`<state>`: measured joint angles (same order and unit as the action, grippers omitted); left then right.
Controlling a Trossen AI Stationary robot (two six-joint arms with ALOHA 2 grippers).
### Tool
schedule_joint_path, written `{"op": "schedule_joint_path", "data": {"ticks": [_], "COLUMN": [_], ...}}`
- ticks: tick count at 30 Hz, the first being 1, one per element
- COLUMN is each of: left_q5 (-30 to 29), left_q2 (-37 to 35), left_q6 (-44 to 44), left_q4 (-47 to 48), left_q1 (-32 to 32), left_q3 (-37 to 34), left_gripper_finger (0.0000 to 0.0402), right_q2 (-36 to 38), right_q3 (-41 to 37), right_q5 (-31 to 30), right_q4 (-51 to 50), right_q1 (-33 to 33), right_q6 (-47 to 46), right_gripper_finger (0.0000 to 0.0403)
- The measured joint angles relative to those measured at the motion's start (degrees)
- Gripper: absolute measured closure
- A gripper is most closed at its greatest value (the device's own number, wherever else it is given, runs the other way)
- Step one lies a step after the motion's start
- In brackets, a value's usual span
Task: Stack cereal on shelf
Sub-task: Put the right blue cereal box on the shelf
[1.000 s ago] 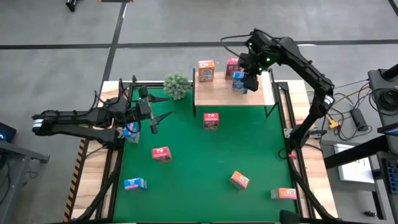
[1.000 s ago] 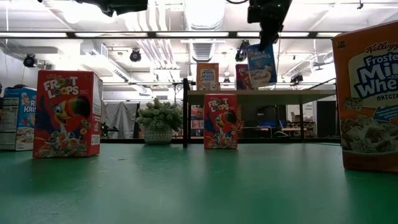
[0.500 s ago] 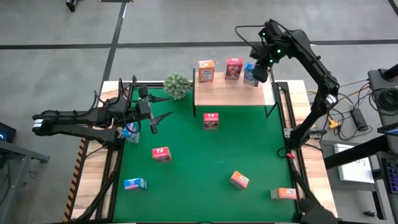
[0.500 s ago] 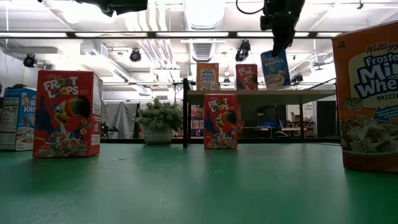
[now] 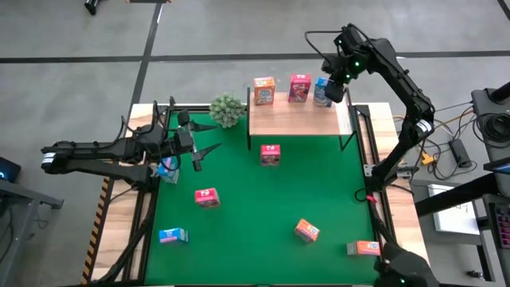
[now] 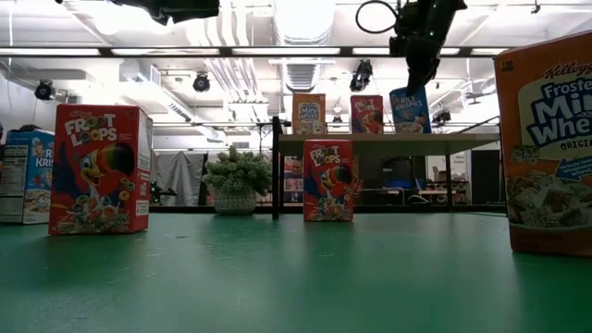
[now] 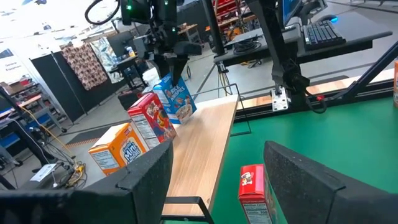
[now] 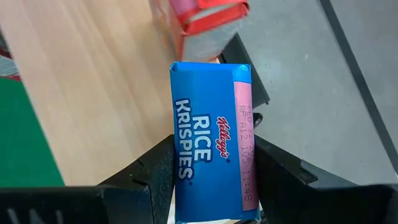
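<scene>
- Right gripper is pinching the blue Rice Krispies box upright on the shelf, beside the red box.
- Left gripper, fingers spread, is hovering over the table's left edge.

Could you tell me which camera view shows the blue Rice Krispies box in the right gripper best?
The right wrist view: the blue box fills it, name readable, between the right gripper fingers. The high, low and left wrist views show it small, at the shelf.
</scene>
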<state>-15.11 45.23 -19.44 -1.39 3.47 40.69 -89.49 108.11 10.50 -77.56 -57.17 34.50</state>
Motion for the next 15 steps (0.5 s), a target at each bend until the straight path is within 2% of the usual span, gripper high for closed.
{"op": "schedule_joint_path", "data": {"ticks": [15], "left_q5": [0.0], "left_q2": [0.0], "left_q6": [0.0], "left_q4": [0.1], "left_q1": [0.0], "left_q3": [0.0], "left_gripper_finger": [0.0167], "right_q2": [0.0], "right_q3": [-2.8], "right_q5": [-0.2], "right_q4": [2.4], "right_q1": [0.0], "right_q6": [-1.9], "right_gripper_finger": [0.0227]}}
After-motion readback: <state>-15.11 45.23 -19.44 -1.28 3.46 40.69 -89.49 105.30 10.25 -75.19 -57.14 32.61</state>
